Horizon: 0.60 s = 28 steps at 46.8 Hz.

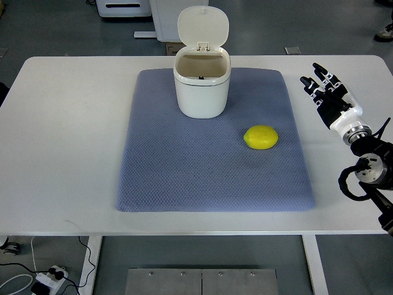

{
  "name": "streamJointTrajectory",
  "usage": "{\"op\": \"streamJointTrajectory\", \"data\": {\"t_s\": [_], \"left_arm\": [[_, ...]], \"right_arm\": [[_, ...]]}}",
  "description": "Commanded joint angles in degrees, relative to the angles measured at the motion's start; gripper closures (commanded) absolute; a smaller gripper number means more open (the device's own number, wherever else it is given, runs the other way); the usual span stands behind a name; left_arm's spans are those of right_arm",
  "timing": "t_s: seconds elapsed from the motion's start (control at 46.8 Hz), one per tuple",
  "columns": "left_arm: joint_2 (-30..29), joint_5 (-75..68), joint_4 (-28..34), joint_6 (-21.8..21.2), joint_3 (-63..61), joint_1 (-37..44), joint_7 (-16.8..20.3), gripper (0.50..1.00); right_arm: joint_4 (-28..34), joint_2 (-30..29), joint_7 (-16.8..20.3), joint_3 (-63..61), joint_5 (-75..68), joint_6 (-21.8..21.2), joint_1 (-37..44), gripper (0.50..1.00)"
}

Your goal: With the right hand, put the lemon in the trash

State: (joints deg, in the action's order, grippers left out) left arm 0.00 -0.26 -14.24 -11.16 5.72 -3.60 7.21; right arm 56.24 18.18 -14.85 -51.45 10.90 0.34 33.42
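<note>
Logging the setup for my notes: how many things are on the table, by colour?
Yellow: 1, the lemon
White: 1, the trash bin, lid open
Blue-grey: 1, the mat
Total: 3

On the bench (67,141) a mat (184,178) is spread, on which the lemon (261,137) is found left of the right hand (326,92), with the trash bin (201,86) placed farther left.

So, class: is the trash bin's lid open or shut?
Open. The lid stands hinged up behind the white trash bin, and you can see down into its hollow inside.
</note>
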Motion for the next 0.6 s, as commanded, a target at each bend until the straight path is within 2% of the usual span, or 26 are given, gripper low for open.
{"op": "streamJointTrajectory", "data": {"t_s": [0.0, 0.578], "left_arm": [[0.0, 0.0, 0.0, 0.0, 0.0, 0.0, 0.0, 0.500], [0.0, 0.0, 0.0, 0.0, 0.0, 0.0, 0.0, 0.500]], "right_arm": [[0.0, 0.0, 0.0, -0.1, 0.0, 0.0, 0.5, 0.500], [0.1, 0.3, -0.1, -0.2, -0.1, -0.1, 1.1, 0.500]]}}
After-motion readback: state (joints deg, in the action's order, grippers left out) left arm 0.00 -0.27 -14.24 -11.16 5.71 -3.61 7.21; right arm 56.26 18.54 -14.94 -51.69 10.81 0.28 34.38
